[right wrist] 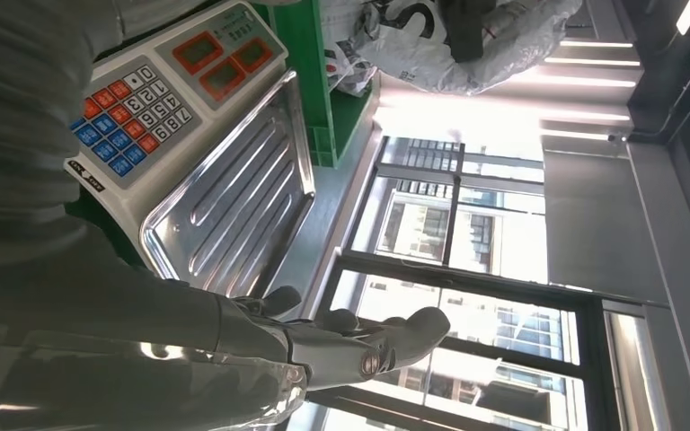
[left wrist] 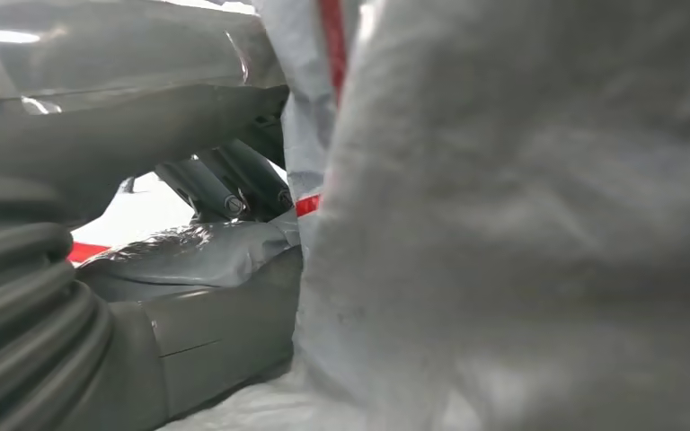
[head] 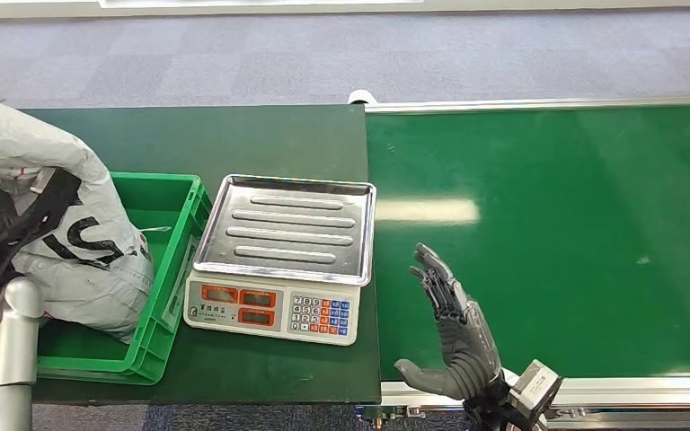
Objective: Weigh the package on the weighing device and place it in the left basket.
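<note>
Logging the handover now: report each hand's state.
Left hand: holding the grey package over the green basket.
Right hand: open, empty.

left arm (head: 0,359): silver, black cable | right hand (head: 454,337): dark grey fingers | wrist cover: grey, ribbed

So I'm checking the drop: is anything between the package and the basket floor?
Nothing visible. The left hand holds the package partly inside the green basket; the bare floor near its front shows green, the rest is hidden.
</note>
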You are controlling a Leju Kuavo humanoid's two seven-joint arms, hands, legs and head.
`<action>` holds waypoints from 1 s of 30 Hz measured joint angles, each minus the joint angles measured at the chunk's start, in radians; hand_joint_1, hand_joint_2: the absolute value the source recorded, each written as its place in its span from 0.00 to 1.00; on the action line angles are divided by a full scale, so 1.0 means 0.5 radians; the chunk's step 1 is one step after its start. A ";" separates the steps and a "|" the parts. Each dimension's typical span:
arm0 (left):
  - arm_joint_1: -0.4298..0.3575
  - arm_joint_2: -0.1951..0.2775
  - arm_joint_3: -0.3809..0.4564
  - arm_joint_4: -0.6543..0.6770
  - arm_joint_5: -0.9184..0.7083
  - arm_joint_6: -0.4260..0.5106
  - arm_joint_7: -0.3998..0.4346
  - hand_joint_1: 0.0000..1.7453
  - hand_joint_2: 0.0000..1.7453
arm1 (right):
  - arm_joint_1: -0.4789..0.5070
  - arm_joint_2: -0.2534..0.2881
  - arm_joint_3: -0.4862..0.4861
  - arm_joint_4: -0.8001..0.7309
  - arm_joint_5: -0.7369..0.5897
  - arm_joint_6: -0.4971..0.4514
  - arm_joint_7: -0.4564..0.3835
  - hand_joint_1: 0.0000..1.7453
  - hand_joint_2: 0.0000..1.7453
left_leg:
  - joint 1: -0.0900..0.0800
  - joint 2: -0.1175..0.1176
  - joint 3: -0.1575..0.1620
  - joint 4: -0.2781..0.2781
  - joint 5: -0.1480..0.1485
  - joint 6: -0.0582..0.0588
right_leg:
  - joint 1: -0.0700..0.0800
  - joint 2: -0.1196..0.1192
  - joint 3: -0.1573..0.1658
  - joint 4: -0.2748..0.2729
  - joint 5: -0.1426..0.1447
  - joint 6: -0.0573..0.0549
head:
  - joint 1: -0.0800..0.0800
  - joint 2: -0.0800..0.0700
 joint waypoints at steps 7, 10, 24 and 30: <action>-0.023 0.032 -0.016 0.079 -0.083 -0.133 0.060 0.99 1.00 | 0.002 0.004 -0.004 0.019 0.000 0.005 0.014 0.00 1.00 | 0.000 0.000 0.001 0.000 0.000 0.000 | 0.000 0.000 0.001 0.000 0.000 0.000 | 0.000 0.000; -0.046 0.052 -0.028 0.144 -0.091 -0.198 0.066 0.98 1.00 | 0.002 0.008 -0.006 0.033 0.000 0.006 0.015 0.00 1.00 | 0.000 0.000 0.001 0.000 0.000 0.000 | 0.000 0.000 0.001 0.000 0.000 0.000 | 0.000 0.000; -0.172 0.138 -0.098 0.436 -0.109 -0.544 0.098 0.94 1.00 | 0.001 0.026 -0.015 0.077 -0.010 0.025 0.022 0.00 1.00 | 0.000 0.000 0.003 0.000 0.000 0.000 | 0.000 0.000 0.004 0.000 0.000 0.000 | 0.000 0.000; -0.179 0.140 -0.099 0.481 -0.027 -0.520 0.037 0.00 1.00 | 0.001 0.036 -0.026 0.091 -0.015 0.027 0.031 0.00 1.00 | 0.000 0.000 0.005 0.000 0.000 0.000 | 0.000 0.000 0.005 0.000 0.000 0.000 | 0.000 0.000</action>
